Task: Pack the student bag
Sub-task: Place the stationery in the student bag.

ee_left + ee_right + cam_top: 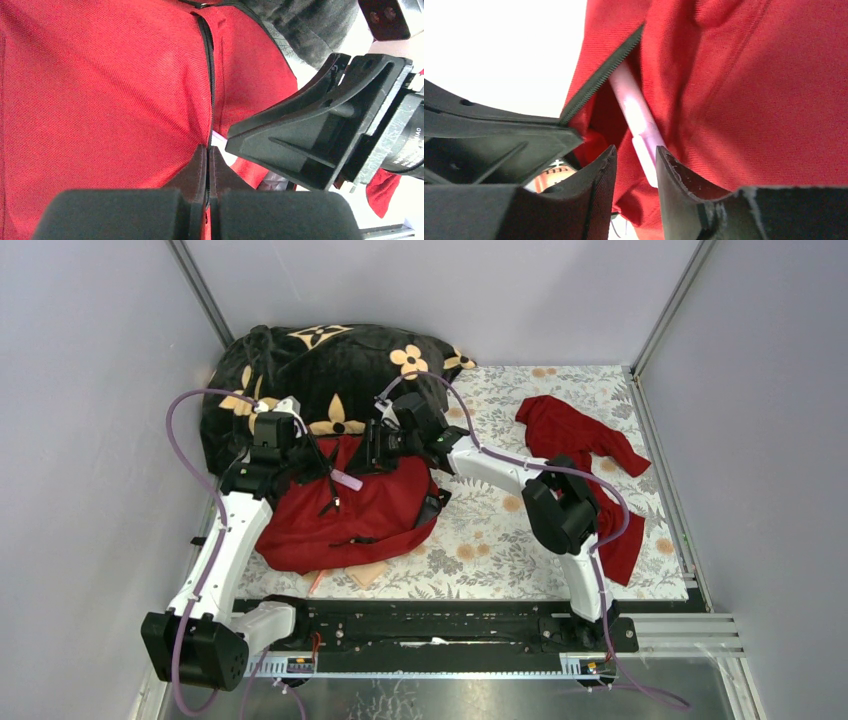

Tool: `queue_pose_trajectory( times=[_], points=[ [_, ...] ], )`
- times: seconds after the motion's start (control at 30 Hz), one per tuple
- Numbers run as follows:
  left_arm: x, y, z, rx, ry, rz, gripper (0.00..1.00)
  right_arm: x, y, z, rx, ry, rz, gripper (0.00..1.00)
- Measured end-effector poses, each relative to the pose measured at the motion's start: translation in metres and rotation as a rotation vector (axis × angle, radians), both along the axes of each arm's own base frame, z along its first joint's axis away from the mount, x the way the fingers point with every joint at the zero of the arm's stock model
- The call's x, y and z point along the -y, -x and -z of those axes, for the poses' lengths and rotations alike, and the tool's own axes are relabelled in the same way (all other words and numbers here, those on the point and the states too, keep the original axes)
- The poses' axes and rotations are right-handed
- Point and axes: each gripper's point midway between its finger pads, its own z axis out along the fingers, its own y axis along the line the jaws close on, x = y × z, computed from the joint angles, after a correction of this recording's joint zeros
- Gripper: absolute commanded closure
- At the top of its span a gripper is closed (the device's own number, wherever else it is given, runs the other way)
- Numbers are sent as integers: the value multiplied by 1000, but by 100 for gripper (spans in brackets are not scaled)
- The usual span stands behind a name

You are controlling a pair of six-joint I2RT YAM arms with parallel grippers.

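Floral cloth (pixel 520 530) covers the table. Black blanket (pixel 330 365) with orange flowers is heaped at back left. The bag (pixel 350 515), dark red with black zips, lies flat at centre-left. Its far edge is against the blanket and its near edge is close to the arm bases. A red garment (pixel 570 430) is crumpled at right, well apart from the bag and partly under the right arm. A tan flat item (pixel 368 575) pokes out from under the bag's near edge; can't tell what it is.

Both arms reach in over the bag's far end and the grippers sit close together. Left gripper (pixel 207 150) is clenched tight, no gap between the jaws, pinching the bag's fabric right where the zipper (pixel 211 75) line runs into its tips. Right gripper (pixel 636 155) has its jaws parted at the bag's opening. A pink stick (pixel 636 112) sits in that gap, with space on one side, so it looks unclamped. The stick's far end goes into the opening beside the zipper teeth.
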Motion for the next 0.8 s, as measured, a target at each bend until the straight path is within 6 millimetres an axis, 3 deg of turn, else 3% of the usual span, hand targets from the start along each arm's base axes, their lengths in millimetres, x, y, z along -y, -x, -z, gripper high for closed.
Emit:
queue_pose_trajectory(
  times=[0.2,0.4,0.6,0.8],
  points=[
    [0,0,0,0,0,1,100,-14,19,-15,-35,-70,-61,63],
    [0,0,0,0,1,2,100,-23,37,-11,-44,-58,-115,62],
    [1,0,0,0,2,2,100,-17,33,1,16,5,-107,55],
    [1,0,0,0,2,2,100,8,23,-3,94,65,-21,52]
  ],
)
